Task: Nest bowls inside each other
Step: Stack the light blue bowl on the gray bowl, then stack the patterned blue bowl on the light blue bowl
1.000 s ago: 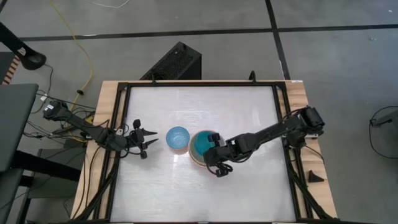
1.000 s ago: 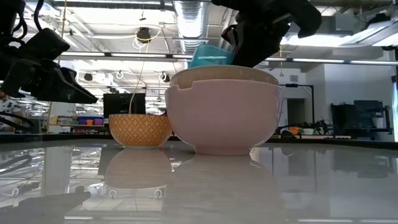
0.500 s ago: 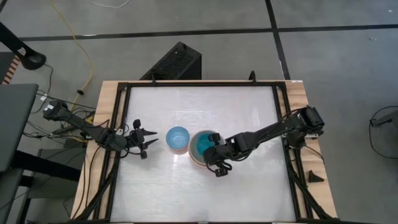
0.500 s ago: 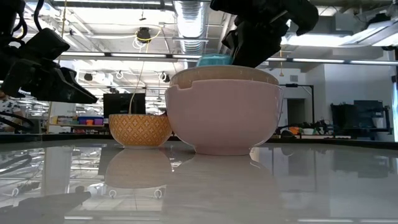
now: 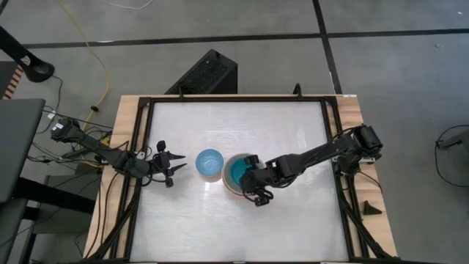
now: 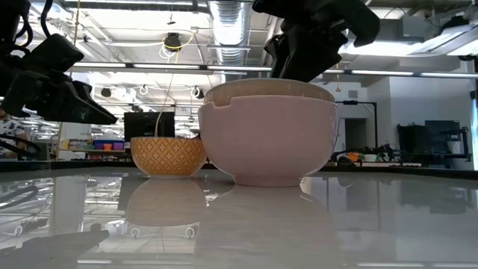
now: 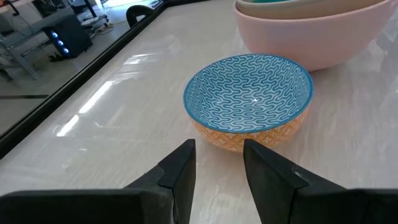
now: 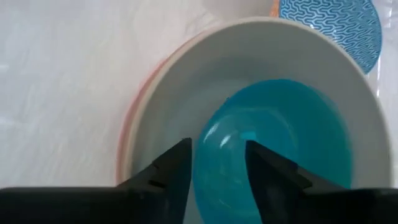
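Note:
A small teal bowl lies inside a grey-beige bowl, which sits in a salmon-pink bowl at the table's middle. My right gripper hangs open over the stack's right side, slanting down, one finger on either side of the teal bowl's near rim. To the left of the stack stands the smallest bowl, blue-patterned inside and orange outside, on its foot. My left gripper waits open, low, just left of it.
The black frame rails run along the table's left and right sides. Bare white tabletop lies toward the near edge and also toward the far edge.
The teal bowl, which stood tilted above the stack's rim in my right gripper, has dropped down into the grey-beige bowl and no longer shows over the rim in the low view. My right gripper has let it go while staying in place.

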You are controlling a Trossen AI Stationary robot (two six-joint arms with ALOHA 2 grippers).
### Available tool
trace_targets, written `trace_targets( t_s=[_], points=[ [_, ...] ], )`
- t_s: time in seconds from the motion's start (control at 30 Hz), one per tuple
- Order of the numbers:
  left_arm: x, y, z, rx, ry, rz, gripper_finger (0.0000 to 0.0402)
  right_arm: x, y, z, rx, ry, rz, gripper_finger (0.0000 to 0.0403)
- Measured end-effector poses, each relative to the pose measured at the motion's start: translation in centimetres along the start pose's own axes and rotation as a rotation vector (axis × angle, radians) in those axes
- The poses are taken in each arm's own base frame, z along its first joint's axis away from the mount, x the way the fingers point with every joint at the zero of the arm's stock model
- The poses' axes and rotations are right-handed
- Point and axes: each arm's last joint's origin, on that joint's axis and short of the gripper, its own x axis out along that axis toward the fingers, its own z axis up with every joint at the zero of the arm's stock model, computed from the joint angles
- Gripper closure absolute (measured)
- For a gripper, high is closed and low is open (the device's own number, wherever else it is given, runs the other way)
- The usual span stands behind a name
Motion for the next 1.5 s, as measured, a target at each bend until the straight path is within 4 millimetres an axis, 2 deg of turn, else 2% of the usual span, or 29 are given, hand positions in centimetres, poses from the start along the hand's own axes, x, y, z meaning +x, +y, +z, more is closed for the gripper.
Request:
trace_targets(
  t_s=[0.13,0.3,0.47,0.57,0.67,0.73,0.97,1.1,1.17,1.37,1.5],
  points=[
    [0.0,0.0,0.0,0.000,0.000,0.000,0.0276,-0.5,-0.1,0.1,-0.062,0.033,0.003,0.0200],
    [0.0,0.0,0.0,0.000,0.000,0.000,0.0276,-2.0,-0.6,1.3,-0.098,0.039,-0.018,0.0201],
    [0.0,0.0,0.0,0.000,0.000,0.001,0.0276,-3.6,-1.4,3.6,-0.139,-0.064,-0.078,0.0210],
    [0.0,0.0,0.0,0.000,0.000,0.000,0.0276,-4.0,-2.4,5.2,-0.142,-0.196,-0.127,0.0215],
    [0.0,0.0,0.0,0.000,0.000,0.000,0.0276,-4.0,-4.6,6.3,-0.022,-0.328,-0.180,0.0221],
    [0.0,0.0,0.0,0.000,0.000,0.000,0.0276,-3.8,-6.6,6.4,0.102,-0.367,-0.203,0.0224],
    [0.0,0.0,0.0,0.000,0.000,0.001,0.0276,-3.1,-14.3,4.5,0.394,-0.409,-0.123,0.0220],
    [0.0,0.0,0.0,0.000,0.000,0.001,0.0276,-1.5,-17.3,3.3,0.465,-0.406,-0.056,0.0207],
    [0.0,0.0,0.0,0.000,0.000,0.000,0.0276,0.3,-18.1,3.0,0.493,-0.407,-0.004,0.0198],
    [0.0,0.0,0.0,-0.002,-0.002,-0.002,0.0276,6.8,-19.0,2.5,0.510,-0.269,0.080,0.0158],
    [0.0,0.0,0.0,-0.001,0.000,-0.003,0.0276,9.5,-19.8,3.2,0.513,-0.216,0.087,0.0144]
  ],
)
